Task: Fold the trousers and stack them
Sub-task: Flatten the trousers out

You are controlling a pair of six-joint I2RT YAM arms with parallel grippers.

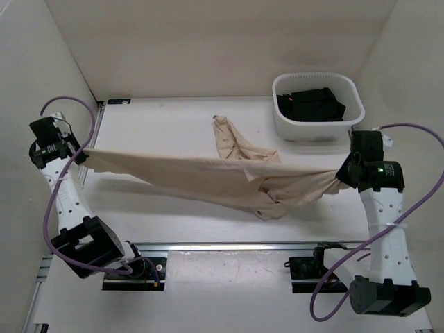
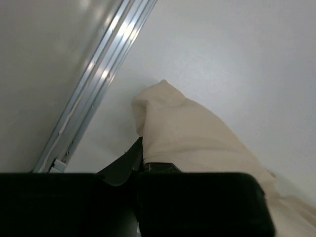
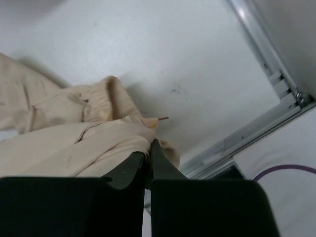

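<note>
The light beige trousers (image 1: 222, 177) hang stretched across the table between both arms, lifted at each end and sagging onto the table in the middle, with one leg trailing back toward the far side. My left gripper (image 1: 84, 155) is shut on the left end of the cloth, seen bunched over the jaws in the left wrist view (image 2: 182, 131). My right gripper (image 1: 341, 175) is shut on the right end, where the waistband folds gather in the right wrist view (image 3: 94, 143). The dark label is not visible.
A white tub (image 1: 318, 107) holding dark folded clothes stands at the back right, just beyond the right gripper. White walls close in on the left, back and right. A metal rail (image 1: 229, 248) runs along the near table edge.
</note>
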